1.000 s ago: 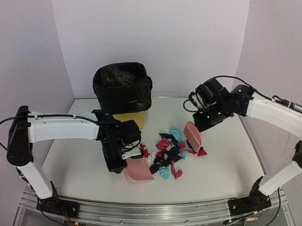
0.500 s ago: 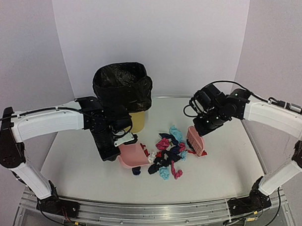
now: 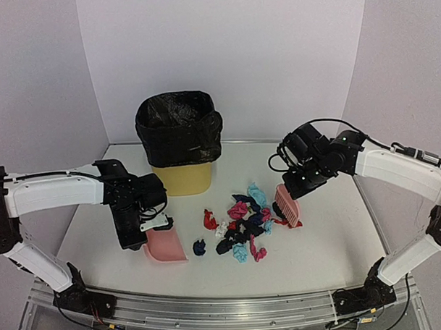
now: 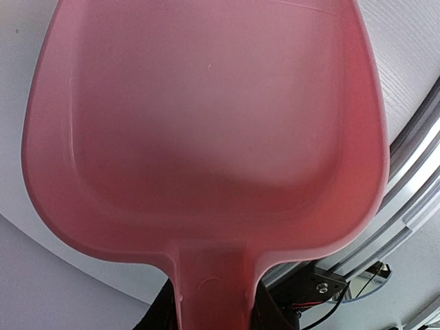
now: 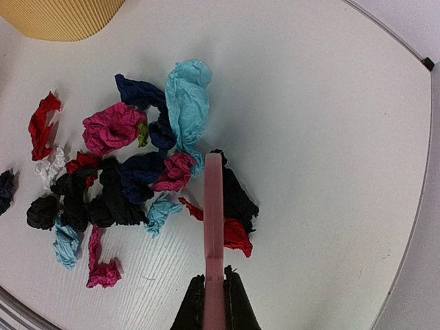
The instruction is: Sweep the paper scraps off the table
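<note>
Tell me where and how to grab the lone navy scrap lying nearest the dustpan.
Pinch the navy scrap across its middle, coming straight down from above. It is a small rounded wad lying low on the table, apart from the other paper scraps, so open fingers should fit either side of it.

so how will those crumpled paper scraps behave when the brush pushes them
Probably very light: the paper scraps are small loose wads. Their crumpled, uneven shapes will likely tumble and scatter rather than slide together; a few lie apart.

No legible writing anywhere, none on dustpan [image 4: 206, 137], none on brush [image 5: 214, 206], none on bin [image 3: 181, 179], none on table [image 3: 318, 259]
</note>
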